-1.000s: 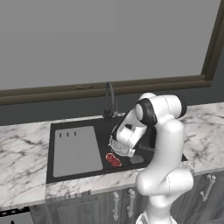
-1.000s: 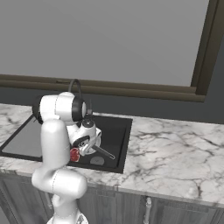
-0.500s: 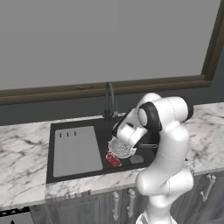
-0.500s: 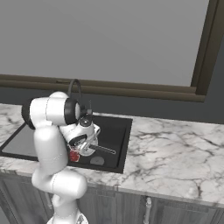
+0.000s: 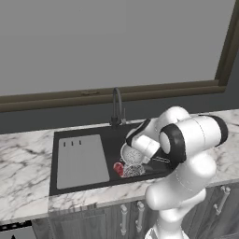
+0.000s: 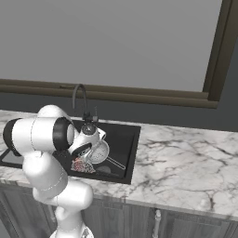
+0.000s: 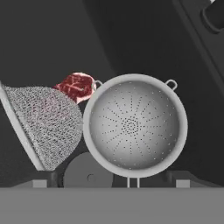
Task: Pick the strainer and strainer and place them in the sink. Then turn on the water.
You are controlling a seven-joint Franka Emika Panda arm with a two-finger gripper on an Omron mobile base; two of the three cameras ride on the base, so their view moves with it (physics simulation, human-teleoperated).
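Observation:
Both strainers lie in the black sink (image 5: 108, 142) (image 6: 124, 138). The deep silver strainer (image 7: 134, 124) (image 5: 132, 154) (image 6: 99, 151) rests bowl-up with its small wire loops at the rim. Touching it on one side is the shallower mesh strainer (image 7: 47, 126) (image 5: 135, 170) (image 6: 83, 165), tilted on its side. My gripper (image 7: 112, 178) hangs open just above the deep strainer, a dark fingertip (image 7: 44, 178) on either side, holding nothing. The dark arched faucet (image 5: 116, 106) (image 6: 79, 99) stands behind the basin with no water running.
A red piece of meat (image 7: 77, 86) (image 5: 118, 168) lies in the basin against the mesh strainer. The round grey drain (image 7: 87, 175) sits beneath my hand. A flat grey slotted board (image 5: 81, 161) covers the sink's left half. Marble counter (image 6: 186, 158) stretches to the right.
My gripper has opened and let go of the deep strainer, which now rests in the sink. The hand has drawn back a little above it.

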